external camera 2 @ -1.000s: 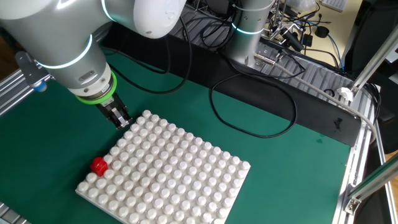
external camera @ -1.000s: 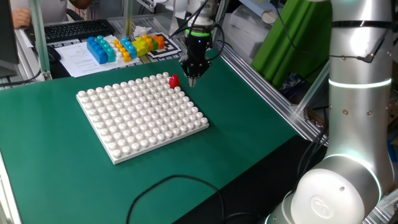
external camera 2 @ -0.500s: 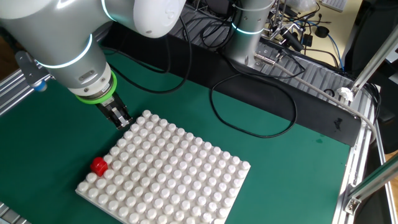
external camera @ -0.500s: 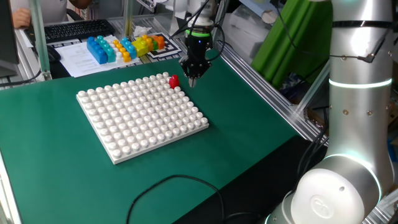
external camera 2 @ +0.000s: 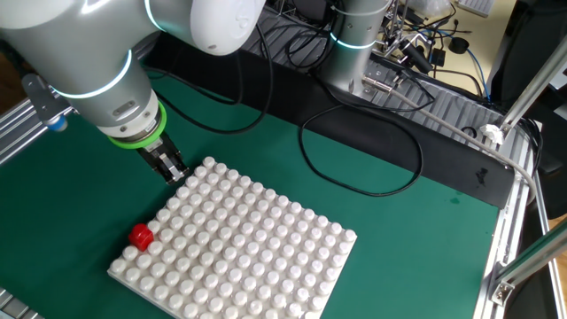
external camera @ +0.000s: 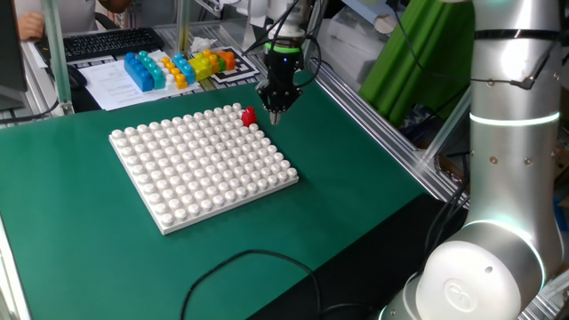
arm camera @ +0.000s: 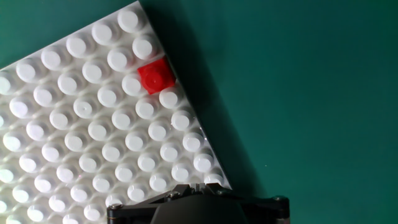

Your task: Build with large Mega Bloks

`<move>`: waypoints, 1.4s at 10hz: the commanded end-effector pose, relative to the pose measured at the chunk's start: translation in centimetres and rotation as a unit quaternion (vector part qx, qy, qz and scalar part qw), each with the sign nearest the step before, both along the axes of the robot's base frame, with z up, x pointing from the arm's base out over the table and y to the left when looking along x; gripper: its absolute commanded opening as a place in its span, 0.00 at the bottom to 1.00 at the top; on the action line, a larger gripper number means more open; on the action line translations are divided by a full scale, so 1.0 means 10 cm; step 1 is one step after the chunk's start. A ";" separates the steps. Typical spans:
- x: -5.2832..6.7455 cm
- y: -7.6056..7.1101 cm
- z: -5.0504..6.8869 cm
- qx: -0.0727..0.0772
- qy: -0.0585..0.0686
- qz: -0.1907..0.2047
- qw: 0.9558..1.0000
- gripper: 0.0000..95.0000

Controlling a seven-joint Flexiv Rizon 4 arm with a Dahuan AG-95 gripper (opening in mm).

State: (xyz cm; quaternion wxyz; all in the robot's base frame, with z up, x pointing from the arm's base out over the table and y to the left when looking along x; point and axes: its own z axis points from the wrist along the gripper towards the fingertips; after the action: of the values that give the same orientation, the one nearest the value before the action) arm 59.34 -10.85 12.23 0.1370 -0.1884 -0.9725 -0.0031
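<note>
A small bright red brick sits on a stud at the edge of the white studded baseplate, near its far right corner. It also shows in the other fixed view and in the hand view. My gripper hangs just beyond the plate's corner, to the right of the red brick and apart from it. Its jaws are together with nothing between them. In the other fixed view the gripper sits beside the baseplate. In the hand view the gripper is over the baseplate's edge.
Blue, orange and yellow bricks lie in a group at the back beside papers and a keyboard. A black cable loops on the green mat at the front. My own grey arm stands at the right. Aluminium rails border the table.
</note>
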 end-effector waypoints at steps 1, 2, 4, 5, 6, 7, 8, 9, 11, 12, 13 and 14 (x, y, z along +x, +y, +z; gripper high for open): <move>0.00 0.00 0.00 0.000 0.001 0.000 1.000 0.00; 0.00 0.00 0.00 0.000 0.001 0.000 1.000 0.00; 0.00 0.00 0.00 0.005 0.001 0.009 1.000 0.00; 0.00 0.00 0.00 0.014 -0.001 0.012 1.000 0.00; 0.00 0.00 0.00 0.023 -0.003 0.015 1.000 0.00; 0.00 0.00 0.00 0.026 -0.003 0.023 0.999 0.00; 0.00 0.00 0.00 0.028 -0.003 0.028 0.999 0.00; 0.00 0.00 0.00 0.026 -0.004 0.027 0.999 0.00; 0.00 0.00 0.00 0.026 -0.005 0.029 0.999 0.00; 0.00 0.00 0.00 0.024 -0.007 0.027 0.999 0.00; 0.00 0.00 0.00 0.022 -0.009 0.026 0.999 0.00; 0.00 0.00 0.00 0.020 -0.009 0.020 1.000 0.00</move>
State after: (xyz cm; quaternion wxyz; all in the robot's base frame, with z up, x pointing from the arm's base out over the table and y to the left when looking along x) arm 59.34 -10.87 12.18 0.1305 -0.1663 -0.9772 -0.0201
